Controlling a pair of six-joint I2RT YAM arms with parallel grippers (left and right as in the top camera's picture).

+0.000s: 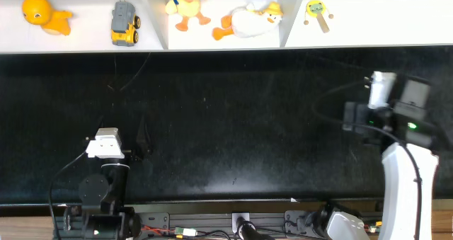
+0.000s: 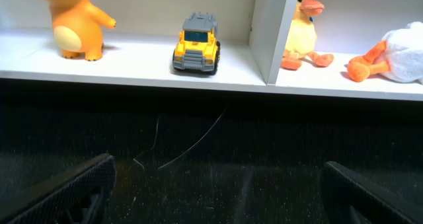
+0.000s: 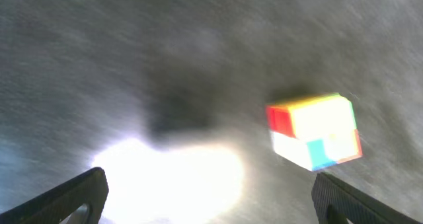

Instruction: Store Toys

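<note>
On the dark table [image 3: 198,39], blurred multicoloured cube [image 3: 314,131] below spread right jaws, left jaws spread likewise

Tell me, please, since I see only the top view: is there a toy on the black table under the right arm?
Observer: Yes. The right wrist view shows a multicoloured cube lying on the black table below the right claw.
Operator: Thank you. Is that claw holding it?
Observer: No. The right claw is open wide and the cube lies clear of it, untouched.
Operator: And what does the left claw face?
Observer: In the left wrist view the left claw is open and empty, well above the table, looking at the yellow truck, which stands on the white shelf with its front toward the claw.
</note>
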